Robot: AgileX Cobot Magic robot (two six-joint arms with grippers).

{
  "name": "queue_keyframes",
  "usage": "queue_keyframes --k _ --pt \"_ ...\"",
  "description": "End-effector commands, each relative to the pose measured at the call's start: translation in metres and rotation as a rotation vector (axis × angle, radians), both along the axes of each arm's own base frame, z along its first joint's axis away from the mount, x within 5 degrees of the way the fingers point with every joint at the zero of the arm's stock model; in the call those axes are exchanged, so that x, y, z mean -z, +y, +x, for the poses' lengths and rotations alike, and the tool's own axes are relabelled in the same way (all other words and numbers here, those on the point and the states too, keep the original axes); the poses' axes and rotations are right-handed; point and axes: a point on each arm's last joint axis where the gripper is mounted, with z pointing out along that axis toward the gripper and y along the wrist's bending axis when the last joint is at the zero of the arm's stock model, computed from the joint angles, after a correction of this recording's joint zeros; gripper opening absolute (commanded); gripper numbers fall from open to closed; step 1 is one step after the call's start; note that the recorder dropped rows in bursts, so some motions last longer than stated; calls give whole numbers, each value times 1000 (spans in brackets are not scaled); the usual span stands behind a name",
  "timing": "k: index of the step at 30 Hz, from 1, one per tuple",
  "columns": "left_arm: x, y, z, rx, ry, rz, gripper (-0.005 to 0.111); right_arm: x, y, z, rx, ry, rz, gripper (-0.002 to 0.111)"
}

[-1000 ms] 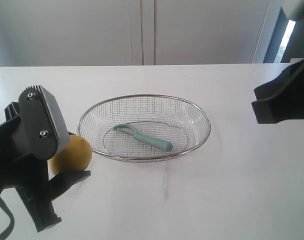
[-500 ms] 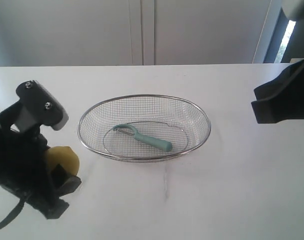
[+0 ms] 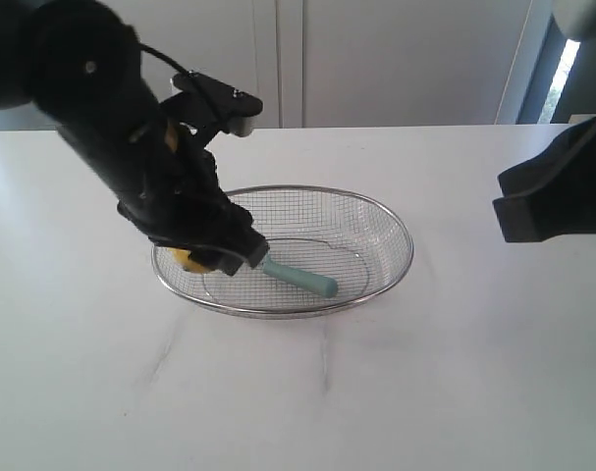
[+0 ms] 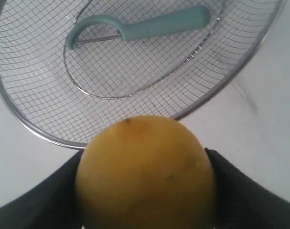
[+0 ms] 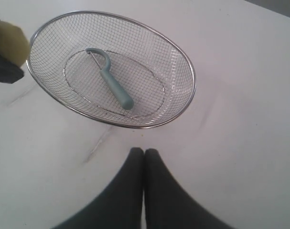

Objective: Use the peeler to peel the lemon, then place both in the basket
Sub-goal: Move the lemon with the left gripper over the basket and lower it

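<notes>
My left gripper (image 3: 205, 257) (image 4: 144, 155) is shut on the yellow lemon (image 3: 189, 260) (image 4: 145, 171) (image 5: 8, 40), a black finger on either side of it. It holds the lemon just over the left rim of the wire mesh basket (image 3: 378, 211) (image 4: 39, 136) (image 5: 184, 67). The pale teal peeler (image 3: 298, 278) (image 4: 154, 26) (image 5: 113, 86) lies on the basket's floor with its blade loop toward the lemon. My right gripper (image 5: 145, 151) is shut and empty, above bare table on the side of the basket away from the lemon. No sticker shows on the lemon.
The basket stands near the middle of a white table (image 3: 455, 383). The left arm (image 3: 111, 108) reaches in from the back left over the basket's left part. The right arm's black body (image 3: 553, 196) hangs at the right edge. White cabinet doors (image 3: 278, 59) stand behind the table.
The left arm has swung from the table's front left across to the basket's left rim, carrying the lemon along. The right arm and the peeler have stayed put.
</notes>
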Motion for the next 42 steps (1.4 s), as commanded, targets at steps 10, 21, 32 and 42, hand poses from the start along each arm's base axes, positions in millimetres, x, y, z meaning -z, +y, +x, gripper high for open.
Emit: queue_keyframes --k 10,21,32,42 --pt "28 -21 64 -15 -68 -17 0 1 -1 -1 3 1 -1 0" --pt "71 -34 90 62 -174 72 0 1 -1 -1 3 1 -1 0" --pt "95 -34 95 77 -137 144 0 1 -1 -1 3 1 -1 0" --pt "99 -35 95 74 -128 149 4 1 -1 -1 3 1 -1 0"
